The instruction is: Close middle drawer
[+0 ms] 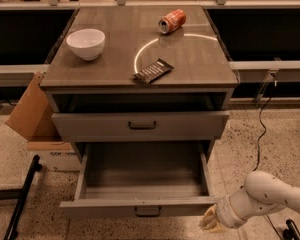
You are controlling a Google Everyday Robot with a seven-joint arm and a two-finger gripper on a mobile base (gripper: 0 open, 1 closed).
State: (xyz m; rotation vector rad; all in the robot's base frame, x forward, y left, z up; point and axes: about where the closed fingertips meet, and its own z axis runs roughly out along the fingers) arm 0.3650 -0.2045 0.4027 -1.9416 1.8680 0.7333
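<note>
The middle drawer (pixel 140 207) is pulled far out of the grey cabinet, and its plain grey box is empty. A small dark bar handle (pixel 147 212) sits at the centre of its front. The uppermost drawer (pixel 140 126) above it stands slightly out. The lowest drawer is hidden beneath the open one. My gripper (pixel 210 221), on the white arm (pixel 270 191), is low at the bottom right, right next to the right end of the middle drawer's front.
On the cabinet top (pixel 200 59) are a white bowl (pixel 86 43), a tipped orange can (pixel 172 21) and a dark snack packet (pixel 153 71). A cardboard box (pixel 35 119) stands on the left. A black bar (pixel 20 199) lies on the floor, and a cable (pixel 260 129) hangs on the right.
</note>
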